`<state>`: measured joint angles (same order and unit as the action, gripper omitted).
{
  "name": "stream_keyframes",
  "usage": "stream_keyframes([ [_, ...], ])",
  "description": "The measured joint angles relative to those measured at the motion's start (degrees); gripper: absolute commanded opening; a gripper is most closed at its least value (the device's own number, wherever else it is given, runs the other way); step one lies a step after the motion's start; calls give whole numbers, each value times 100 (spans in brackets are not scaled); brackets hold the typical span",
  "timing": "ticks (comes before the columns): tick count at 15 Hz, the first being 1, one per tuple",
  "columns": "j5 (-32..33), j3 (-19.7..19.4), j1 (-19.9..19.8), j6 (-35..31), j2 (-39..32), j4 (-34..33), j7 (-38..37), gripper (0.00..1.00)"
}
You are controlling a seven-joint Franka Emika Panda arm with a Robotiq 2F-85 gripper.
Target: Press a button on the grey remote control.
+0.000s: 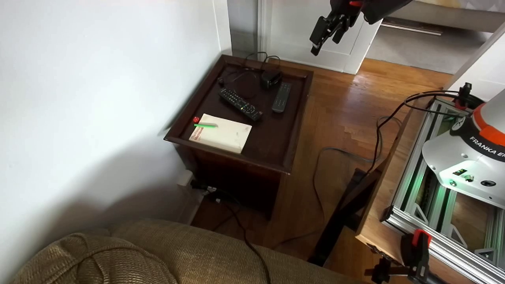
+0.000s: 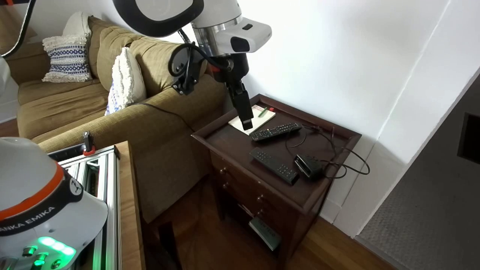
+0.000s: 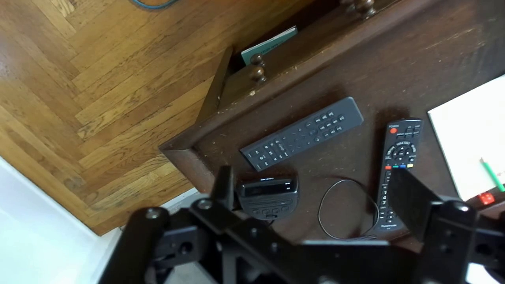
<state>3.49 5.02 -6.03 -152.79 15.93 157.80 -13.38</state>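
The grey remote control (image 3: 302, 134) lies flat on the dark wooden side table (image 3: 394, 71), near its drawer-side edge, with its buttons facing up. It also shows in both exterior views (image 1: 281, 97) (image 2: 274, 165). My gripper (image 3: 313, 177) is open and empty, its fingers wide apart in the wrist view. It hangs in the air above the table, touching nothing. In an exterior view its fingers (image 2: 246, 123) appear in front of the booklet. In the wrist view the grey remote lies beyond the fingertips and is not covered by them.
A blacker remote (image 3: 388, 185) lies beside the grey one, partly hidden by a finger. A small black clock (image 3: 269, 203) with a cable sits close to the grey remote's end. A pale booklet (image 1: 227, 136) bears a green pen (image 1: 206, 126). A raised rim and wall border the table.
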Motion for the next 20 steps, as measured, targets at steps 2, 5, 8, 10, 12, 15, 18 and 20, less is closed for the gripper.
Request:
stream_keyframes([
  [2, -33, -10, 23, 0, -11, -11, 1, 100],
  [5, -71, -69, 43, -243, -291, -48, -4, 100],
  [8, -376, -191, 120, -837, -881, -106, 91, 75],
  [10, -895, -261, 283, -1234, -1318, -215, 360, 66],
  [12, -1476, -252, 450, -1591, -1729, -370, 673, 49],
  [15, -2217, -48, 489, -1851, -2263, -671, 1140, 27],
  [18, -2654, 177, 403, -2023, -2753, -1037, 1425, 5],
  [20, -2827, 333, 255, -2161, -3093, -1282, 1594, 0],
])
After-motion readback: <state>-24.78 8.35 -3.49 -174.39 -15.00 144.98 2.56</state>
